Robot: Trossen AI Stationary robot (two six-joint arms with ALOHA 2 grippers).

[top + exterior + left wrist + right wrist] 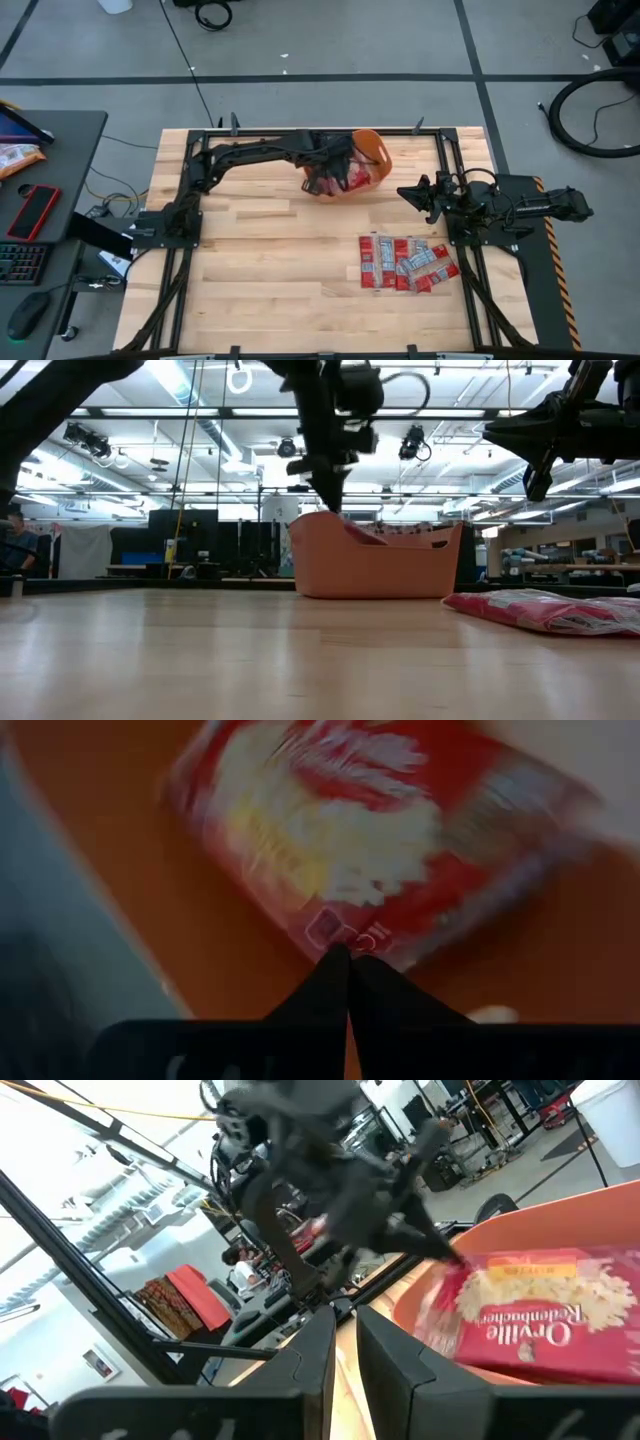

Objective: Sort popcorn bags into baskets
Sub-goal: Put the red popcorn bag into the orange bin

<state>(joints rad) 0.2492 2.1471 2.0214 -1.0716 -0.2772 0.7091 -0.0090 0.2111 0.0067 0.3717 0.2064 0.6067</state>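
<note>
The orange tub (372, 148) stands at the table's far middle; it also shows in the low view (380, 565). My left gripper (335, 172) hangs over the tub's left part, shut and empty above a larger red popcorn bag with a yellow-cream centre (340, 840). Other red packets (350, 180) lie in the tub. A pile of several red packets (405, 262) lies flat on the table at the near right. My right gripper (408, 192) hovers shut and empty to the right of the tub, above the table (538, 485). My left gripper holds nothing between its two fingers, which come from above and point down into the tub. In the right wrist view the fingertips sit at the bag's upper corner (470, 1265). The bag lies tilted below them, inside the tub.
Dark frame rails (455, 180) run along the table's sides and far edge. Bare wood (270, 260) lies at the near left and middle. A desk with a keyboard and phone (35, 210) stands beyond the left edge.
</note>
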